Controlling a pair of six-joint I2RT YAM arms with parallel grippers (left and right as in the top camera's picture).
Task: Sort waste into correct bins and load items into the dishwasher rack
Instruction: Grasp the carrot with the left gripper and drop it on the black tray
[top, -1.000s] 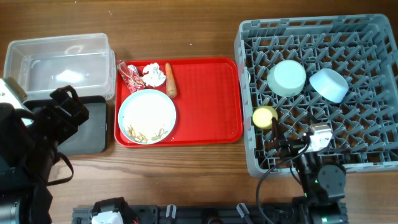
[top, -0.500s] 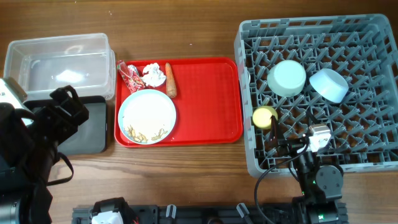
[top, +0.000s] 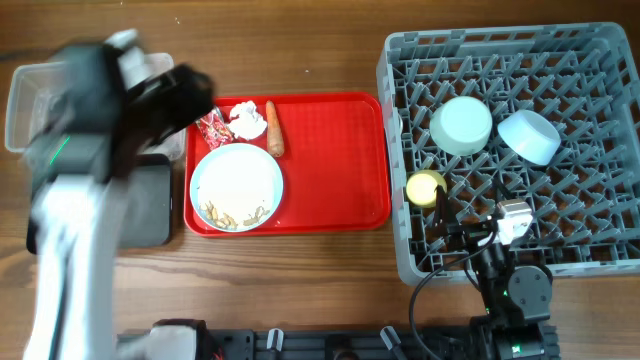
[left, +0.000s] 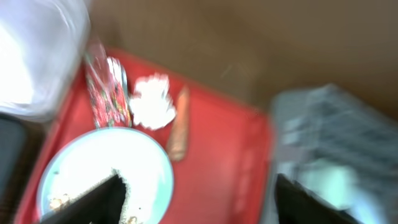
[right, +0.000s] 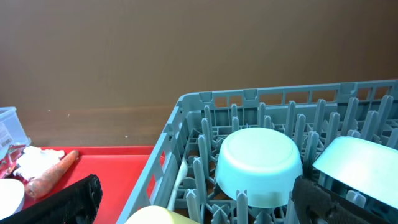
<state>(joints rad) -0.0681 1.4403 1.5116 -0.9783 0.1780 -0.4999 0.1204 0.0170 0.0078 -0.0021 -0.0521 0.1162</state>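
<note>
the left fingers (left: 93, 199) are wide apart and hold nothing, near the red tray (top: 340, 160). the carrot (top: 274, 128) lies there just beside the tissue (top: 247, 120), so a grab may catch both. the right fingers (right: 68, 199) are apart too.

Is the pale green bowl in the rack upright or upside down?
Upside down: the pale green bowl has its flat base facing up in the rack.

Flat red serving tray (top: 340, 160) lying on the brown wooden table (top: 300, 50), left of centre.
</note>
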